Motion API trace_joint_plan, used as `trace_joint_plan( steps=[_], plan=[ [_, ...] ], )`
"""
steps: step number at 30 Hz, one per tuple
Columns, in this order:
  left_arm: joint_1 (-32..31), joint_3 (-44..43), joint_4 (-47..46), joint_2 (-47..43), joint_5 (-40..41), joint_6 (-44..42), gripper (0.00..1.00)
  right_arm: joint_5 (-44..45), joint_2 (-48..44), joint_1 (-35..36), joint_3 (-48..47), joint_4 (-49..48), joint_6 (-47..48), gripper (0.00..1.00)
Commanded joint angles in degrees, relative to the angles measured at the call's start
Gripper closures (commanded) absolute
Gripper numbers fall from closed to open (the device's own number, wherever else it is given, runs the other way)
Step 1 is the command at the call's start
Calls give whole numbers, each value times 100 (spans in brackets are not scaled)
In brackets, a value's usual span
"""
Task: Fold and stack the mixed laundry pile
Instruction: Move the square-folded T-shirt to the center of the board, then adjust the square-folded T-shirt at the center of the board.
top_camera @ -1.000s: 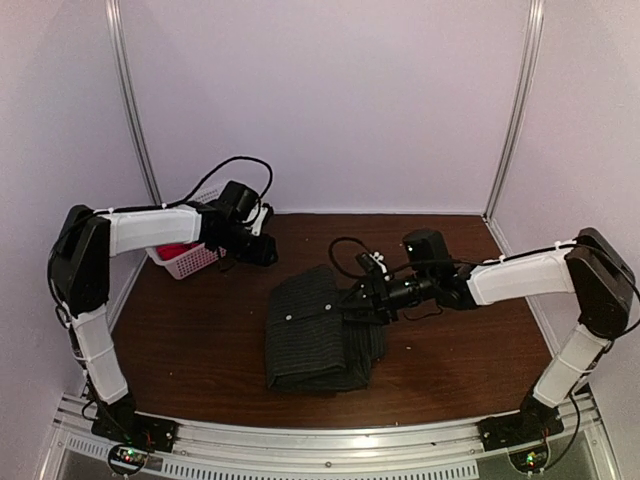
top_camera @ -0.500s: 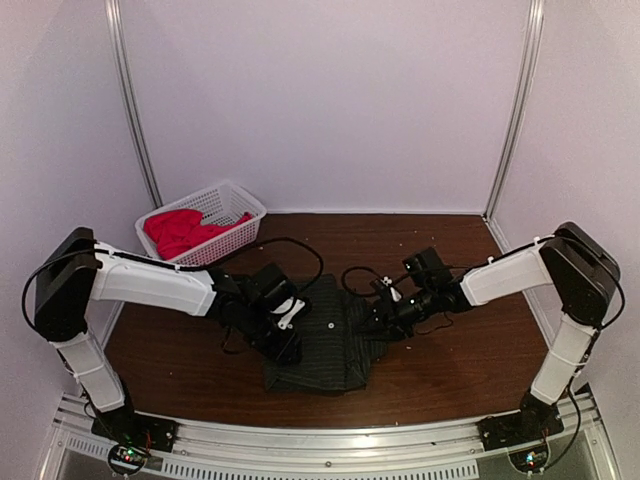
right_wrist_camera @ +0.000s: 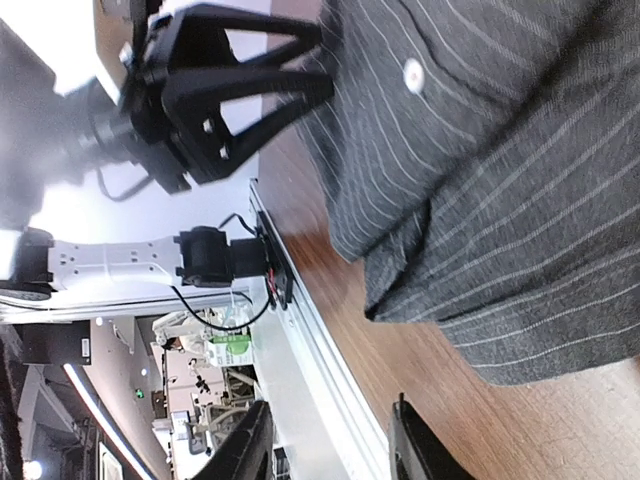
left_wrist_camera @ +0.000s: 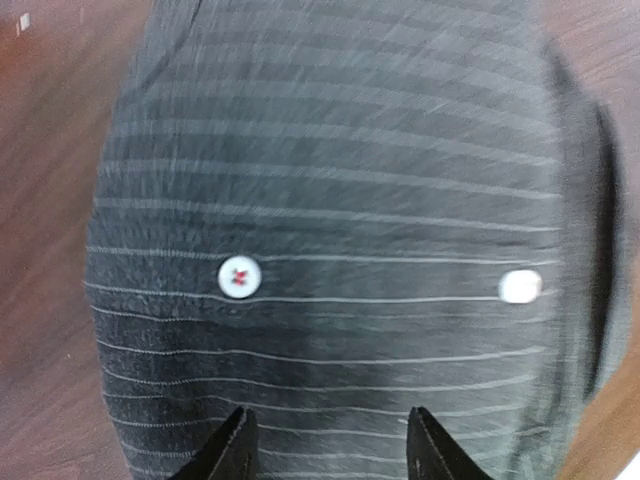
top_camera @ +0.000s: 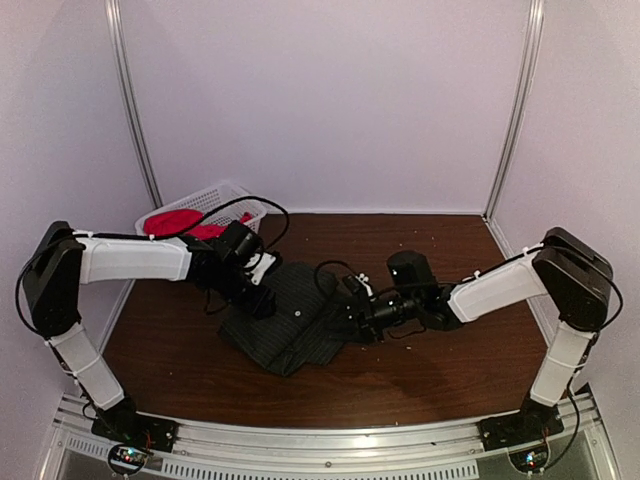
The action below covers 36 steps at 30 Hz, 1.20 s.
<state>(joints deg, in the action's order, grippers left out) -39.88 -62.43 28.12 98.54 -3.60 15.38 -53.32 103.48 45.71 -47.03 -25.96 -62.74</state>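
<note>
Clock laid on the overhead view, 12 at the far wall. At the middle of the table (top_camera: 450,372), a dark pinstriped shirt (top_camera: 292,328), folded into a thick, rumpled bundle and lying askew. At its 10 o'clock edge, the left gripper (top_camera: 263,300), tips down at the cloth. From its wrist camera, two black fingertips (left_wrist_camera: 236,448) standing moderately apart over the striped fabric, two white buttons (left_wrist_camera: 239,276) just ahead of them, nothing seen pinched between. At the shirt's 3 o'clock edge, the right gripper (top_camera: 348,318), low over the wood. Its fingers (right_wrist_camera: 250,440) likewise parted, only bare table and the front rail (right_wrist_camera: 330,380) showing in the gap, the shirt off to one side. Cannot tell from above whether either finger touches the fabric there. At 10 o'clock on the table, near the left wall, a white lattice basket (top_camera: 236,196) with the red-pink T-shirt (top_camera: 172,222) heaped inside, apart from the shirt.
</note>
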Motion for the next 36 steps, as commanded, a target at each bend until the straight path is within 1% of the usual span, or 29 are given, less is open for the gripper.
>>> trace_joint_plan(
  steps=[1,3,4,8,11,13,18,22,25,29,32,33,36],
  plan=[
    [-342,27,-662,-755,-226,-187,46,507,-650,-335,117,-398,-217,60],
    [-535,-29,-672,-707,-59,-49,45,728,-582,-406,23,-60,-69,62],
    [-596,-67,-669,-624,17,23,44,795,-468,-413,-34,4,-89,65],
    [-883,-318,-675,-194,223,190,43,928,-45,-399,-104,-636,-622,74],
    [-1077,-557,-600,177,273,236,43,1116,150,-375,-133,-804,-844,77],
    [-1137,-699,-533,457,496,258,42,1203,273,-356,-212,-788,-858,78],
    [-1145,-1047,-373,998,646,280,39,1408,705,-339,-291,-634,-833,80],
    [-1145,-1202,-207,1261,819,282,41,1493,1027,-341,-237,-702,-1043,80],
    [-1145,-1225,-205,1292,815,237,54,1512,1157,-333,-224,-670,-1082,80],
    [-1145,-1317,-191,1293,865,131,81,1485,1296,-331,-244,-655,-1113,80],
    [-1137,-1514,-106,1283,795,21,96,1474,1376,-335,-210,-727,-1188,80],
    [-1140,-1555,-103,1265,714,-16,100,1465,1395,-335,-184,-776,-1220,80],
    [-1143,-1687,-76,1136,498,-105,100,1449,1405,-331,-128,-870,-1286,80]
  ],
)
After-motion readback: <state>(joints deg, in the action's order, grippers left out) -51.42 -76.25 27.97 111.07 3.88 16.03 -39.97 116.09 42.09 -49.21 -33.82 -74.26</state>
